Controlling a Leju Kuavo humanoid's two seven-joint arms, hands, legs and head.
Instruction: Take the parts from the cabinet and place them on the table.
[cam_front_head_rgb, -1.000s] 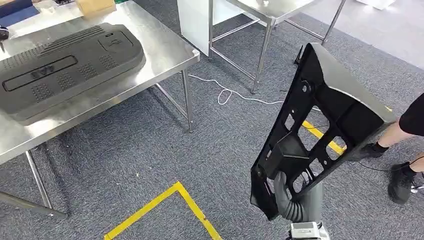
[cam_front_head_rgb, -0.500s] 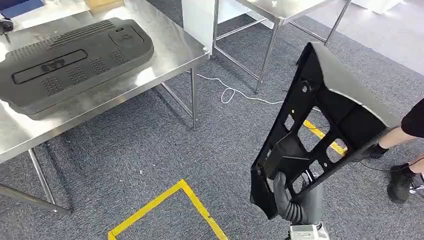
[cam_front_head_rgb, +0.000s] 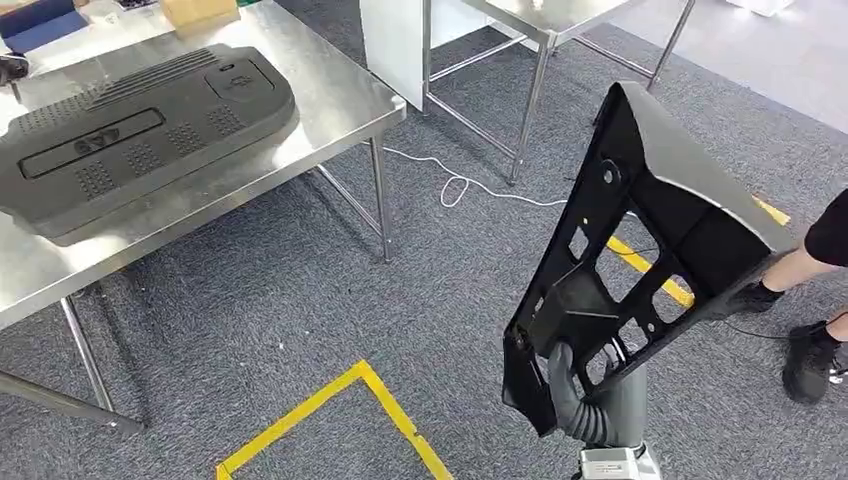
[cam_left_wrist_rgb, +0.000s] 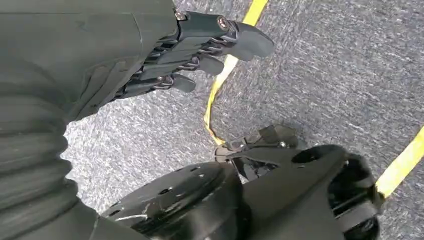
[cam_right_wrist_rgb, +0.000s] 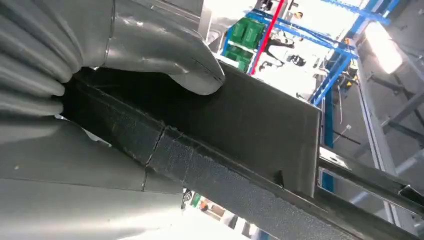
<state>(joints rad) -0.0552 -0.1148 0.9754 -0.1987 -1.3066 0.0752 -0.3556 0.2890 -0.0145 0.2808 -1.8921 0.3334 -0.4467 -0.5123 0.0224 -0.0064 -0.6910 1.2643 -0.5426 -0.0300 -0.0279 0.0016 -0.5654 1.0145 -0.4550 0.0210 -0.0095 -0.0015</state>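
My right hand (cam_front_head_rgb: 590, 400) grips the lower end of a large black frame part (cam_front_head_rgb: 650, 220) with several cut-outs, holding it upright and tilted over the carpet at the lower right. In the right wrist view the thumb (cam_right_wrist_rgb: 165, 55) presses on the part's black edge (cam_right_wrist_rgb: 240, 130). A steel table (cam_front_head_rgb: 340, 100) stands at the upper left, and a wide dark grey panel (cam_front_head_rgb: 140, 130) lies flat on it. My left hand (cam_left_wrist_rgb: 200, 45) hangs above the carpet with its fingers loosely extended and nothing in them.
A person's leg (cam_front_head_rgb: 800, 265) and black shoe (cam_front_head_rgb: 808, 360) are at the right edge, close to the held part. A second steel table (cam_front_head_rgb: 540, 20) stands behind, with a white cable (cam_front_head_rgb: 470, 185) on the floor. Yellow tape (cam_front_head_rgb: 330, 410) marks the carpet.
The whole picture has swayed slightly, so the camera has moved. The black part stays in my right hand in much the same pose. The person's shoe has shifted a little.
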